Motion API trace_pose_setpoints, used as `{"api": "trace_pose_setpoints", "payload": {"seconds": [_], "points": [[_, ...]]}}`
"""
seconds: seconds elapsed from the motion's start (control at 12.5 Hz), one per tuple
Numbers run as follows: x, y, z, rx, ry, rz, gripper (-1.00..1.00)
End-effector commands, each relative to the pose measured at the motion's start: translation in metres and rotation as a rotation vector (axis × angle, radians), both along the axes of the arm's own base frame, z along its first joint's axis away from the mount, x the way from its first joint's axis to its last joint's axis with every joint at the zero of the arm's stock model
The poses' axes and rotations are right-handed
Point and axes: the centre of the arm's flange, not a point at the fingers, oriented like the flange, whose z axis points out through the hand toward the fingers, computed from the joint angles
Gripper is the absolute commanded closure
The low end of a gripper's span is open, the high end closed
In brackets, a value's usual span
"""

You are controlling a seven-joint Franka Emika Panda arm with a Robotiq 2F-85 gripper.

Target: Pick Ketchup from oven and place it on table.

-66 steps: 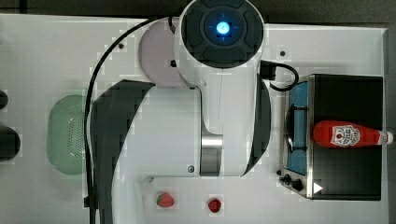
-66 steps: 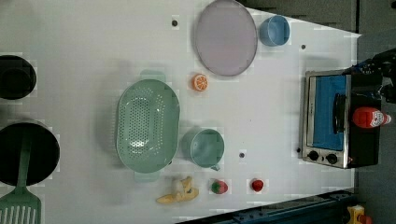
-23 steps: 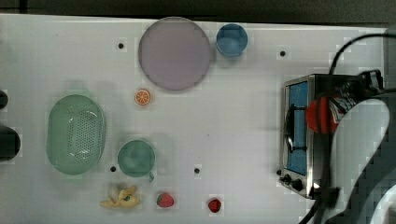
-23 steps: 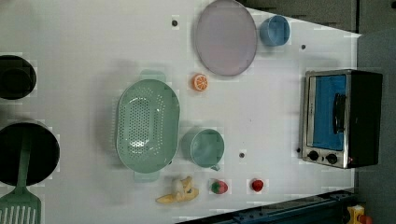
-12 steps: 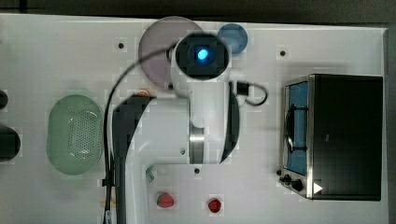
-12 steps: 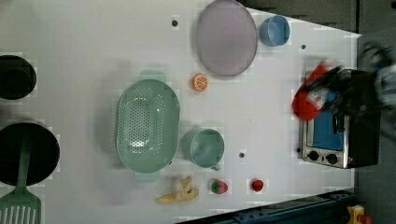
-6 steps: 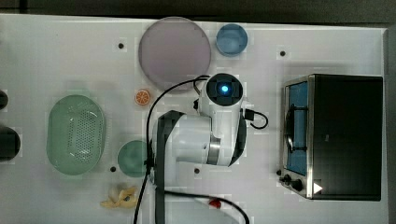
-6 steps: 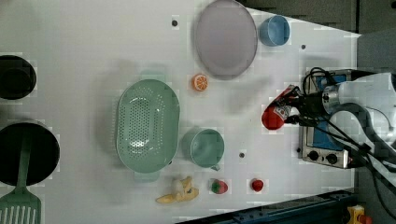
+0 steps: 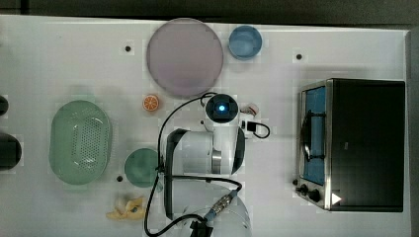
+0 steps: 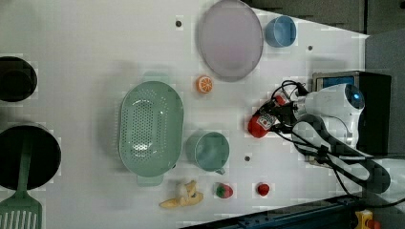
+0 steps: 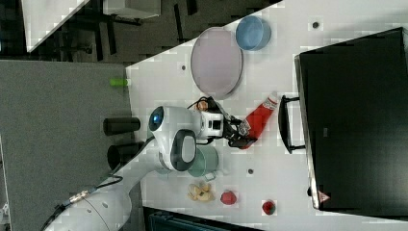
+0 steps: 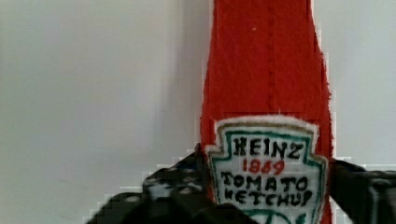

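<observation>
Stretching wide across the top view, the white worktop (image 9: 74,54) carries everything. On the top view's right sits the black oven (image 9: 368,143), its blue glass door and dark handle facing the middle. The white arm (image 9: 207,153) reaches in from the top view's bottom edge and hangs over the open middle of the worktop. Up by the top view's far edge there's a big purple plate (image 9: 184,57), and on the top view's left a green colander (image 9: 80,142). A green cup (image 10: 208,150) stands just beside the colander, and a blue bowl (image 9: 245,42) is near the plate.

Now the ketchup (image 11: 257,120): it's out of the oven, tilted over the bare worktop between the cup and the oven handle, white cap pointing towards the top view's far right. The gripper (image 11: 243,134) sits around the bottle's lower body, label showing in the wrist view. Clamped or let go? I can't tell.

An orange slice (image 9: 150,103) lies near the plate.
</observation>
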Motion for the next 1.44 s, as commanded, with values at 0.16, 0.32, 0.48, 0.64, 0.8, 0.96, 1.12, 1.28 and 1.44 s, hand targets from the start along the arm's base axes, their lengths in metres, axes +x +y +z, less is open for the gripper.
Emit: {"api": "trace_pose_setpoints", "payload": {"seconds": [0.16, 0.32, 0.48, 0.64, 0.8, 0.96, 1.12, 1.28, 1.44], "points": [[0.053, 0.001, 0.124, 0.022, -0.217, -0.082, -1.0], [0.064, 0.0, 0.18, 0.035, -0.262, -0.086, -1.0], [0.075, -0.002, 0.271, 0.053, -0.3, -0.086, -1.0], [0.082, -0.004, 0.357, 0.059, -0.318, -0.084, -1.0], [0.083, -0.005, 0.385, 0.057, -0.306, -0.083, -1.0], [0.08, -0.007, 0.408, 0.052, -0.279, -0.089, -1.0], [0.07, -0.01, 0.425, 0.043, -0.201, -0.093, -1.0], [0.061, -0.011, 0.428, 0.038, -0.126, -0.095, -1.0], [0.061, -0.011, 0.426, 0.038, -0.123, -0.095, -1.0]]}}
